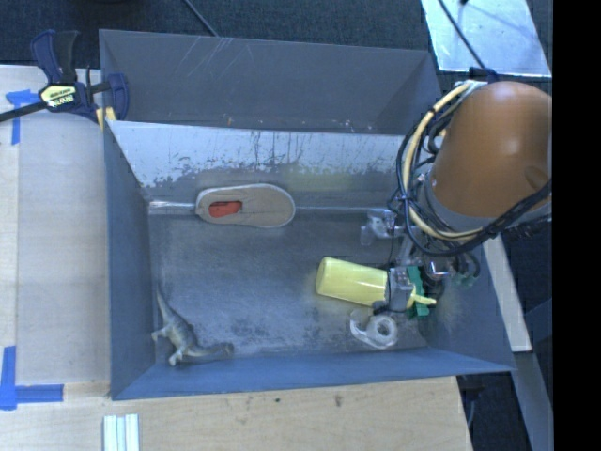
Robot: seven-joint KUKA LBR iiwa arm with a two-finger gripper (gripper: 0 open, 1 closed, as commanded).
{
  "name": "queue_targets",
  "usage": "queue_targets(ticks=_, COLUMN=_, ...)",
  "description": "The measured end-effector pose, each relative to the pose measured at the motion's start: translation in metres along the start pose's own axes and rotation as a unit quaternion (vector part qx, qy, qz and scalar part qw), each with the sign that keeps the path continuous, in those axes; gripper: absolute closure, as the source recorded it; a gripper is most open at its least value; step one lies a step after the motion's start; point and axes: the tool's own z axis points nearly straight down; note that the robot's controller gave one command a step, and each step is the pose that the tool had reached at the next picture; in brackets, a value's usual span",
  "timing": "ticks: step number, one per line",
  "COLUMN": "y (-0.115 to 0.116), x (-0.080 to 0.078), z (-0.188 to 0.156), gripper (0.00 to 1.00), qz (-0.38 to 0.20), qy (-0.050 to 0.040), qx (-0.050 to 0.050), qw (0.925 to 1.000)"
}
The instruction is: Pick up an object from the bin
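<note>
Cylinder (349,281) of pale yellow, lying on its side on the floor of the bin (263,83) right of centre, was the thing nearest the claw (402,294). Its right end ran in under the claw's metal parts and was hidden there, so it could not be made out whether the 2 were touching or only just beside each other. Whether the claw was open or closed could not be told either, as its tip was lost among brackets and small green bits at the wrist.

Just in front of the cylinder's right end, near the front wall, lay a small pale ring-shaped thing (374,330). It looked partly clear, and its kind was hard to tell.

2 more things lay well apart from the claw. A beige oval piece (246,206) with a red patch on its left half rested at the foot of the back wall. A small grey-brown toy lizard (183,338) lay in the front left corner, its colour blending into the scuffed floor.

Over the bin's right side hung the arm's rounded orange cover (493,148), ringed by loops of cable (420,163). Together they hid the middle part of the right wall.
</note>
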Motion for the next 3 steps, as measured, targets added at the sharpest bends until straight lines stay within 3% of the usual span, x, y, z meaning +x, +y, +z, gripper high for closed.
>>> queue_targets(ticks=1, y=0.0, x=-0.002, z=-0.004, gripper=0.0, qz=0.0, qy=-0.0044, qx=0.0, qw=1.0)
queue_targets(ticks=2, y=-0.027, x=-0.047, z=0.069, gripper=0.0, qz=0.035, qy=-0.0056, qx=0.0, qw=0.9994)
queue_targets(ticks=3, y=-0.023, x=-0.039, z=0.07, gripper=0.0, qz=0.154, qy=-0.0028, qx=0.0, qw=0.9881)
